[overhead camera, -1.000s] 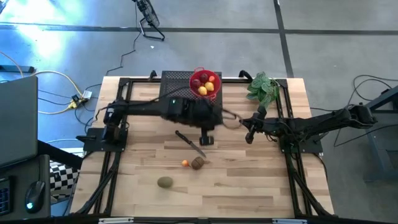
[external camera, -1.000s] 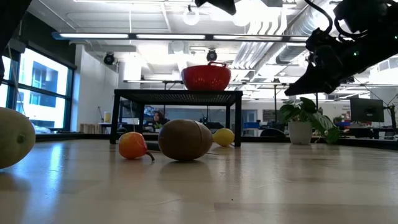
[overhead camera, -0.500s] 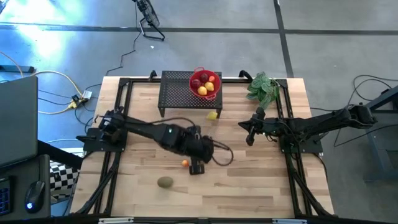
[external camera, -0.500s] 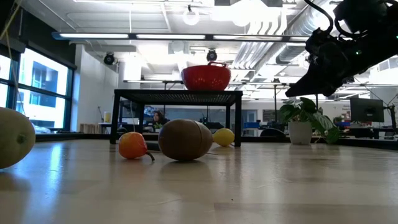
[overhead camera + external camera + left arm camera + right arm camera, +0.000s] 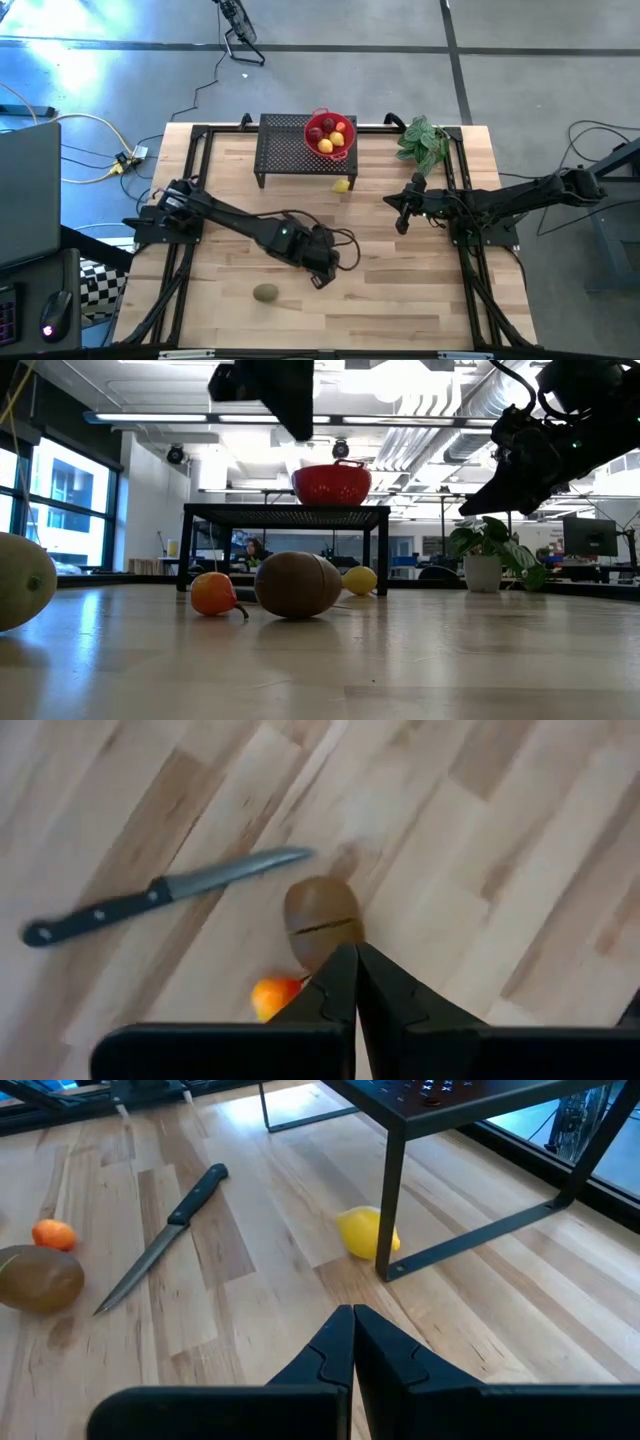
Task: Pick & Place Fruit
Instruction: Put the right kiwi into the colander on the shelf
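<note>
- We see the left gripper (image 5: 355, 982) with fingers pressed together, empty, poised above a brown kiwi (image 5: 322, 921) and a tiny orange fruit (image 5: 274, 996); from overhead the arm hides both.
- The right gripper (image 5: 352, 1342) waits closed near the lemon (image 5: 366, 1232).
- Another kiwi (image 5: 265, 293) lies apart; a red bowl (image 5: 345, 145) holds more fruit.

- A robotics lab in an open-plan office hall.
- Exposed ceiling ducts (image 5: 440, 430), strip lights.
- Cables (image 5: 95, 150) trail over a concrete floor (image 5: 540, 80).
- Butcher-block table (image 5: 400, 300).
</note>
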`<state>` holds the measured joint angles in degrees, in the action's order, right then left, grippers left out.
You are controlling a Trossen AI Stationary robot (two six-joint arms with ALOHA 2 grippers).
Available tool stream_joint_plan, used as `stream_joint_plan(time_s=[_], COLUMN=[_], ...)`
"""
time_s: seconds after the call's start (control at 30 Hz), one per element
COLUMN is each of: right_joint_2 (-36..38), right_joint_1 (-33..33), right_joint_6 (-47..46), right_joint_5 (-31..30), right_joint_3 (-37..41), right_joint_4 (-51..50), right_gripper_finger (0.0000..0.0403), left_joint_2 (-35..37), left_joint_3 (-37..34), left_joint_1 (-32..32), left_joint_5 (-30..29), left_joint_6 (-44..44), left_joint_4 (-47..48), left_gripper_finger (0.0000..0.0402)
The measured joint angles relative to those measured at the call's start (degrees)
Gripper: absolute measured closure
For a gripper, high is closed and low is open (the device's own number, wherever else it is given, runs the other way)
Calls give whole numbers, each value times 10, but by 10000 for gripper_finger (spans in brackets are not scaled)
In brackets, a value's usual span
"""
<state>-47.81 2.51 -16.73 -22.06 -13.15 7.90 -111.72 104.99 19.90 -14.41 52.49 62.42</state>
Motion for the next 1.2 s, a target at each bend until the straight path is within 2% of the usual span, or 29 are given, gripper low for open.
stream_joint_plan(time_s=[0.13,0.37,0.47,0.57,0.93,1.07,1.2], right_joint_2=[0,0,0,0,0,0,0], right_joint_1=[0,0,0,0,0,0,0], right_joint_6=[0,0,0,0,0,0,0], right_joint_5=[0,0,0,0,0,0,0], right_joint_3=[0,0,0,0,0,0,0], right_joint_4=[0,0,0,0,0,0,0], right_gripper_finger=[400,400,400,400,400,400,400], left_joint_2=[0,0,0,0,0,0,0], left_joint_3=[-26,-35,-35,-35,-35,-35,-35], left_joint_1=[0,0,-1,-1,-13,-11,-11], left_joint_5=[0,21,32,24,30,31,31], left_joint_6=[48,52,52,62,80,67,45], left_joint_4=[-22,-34,-33,-32,-28,-28,-29], left_gripper_finger=[402,401,384,349,168,127,107])
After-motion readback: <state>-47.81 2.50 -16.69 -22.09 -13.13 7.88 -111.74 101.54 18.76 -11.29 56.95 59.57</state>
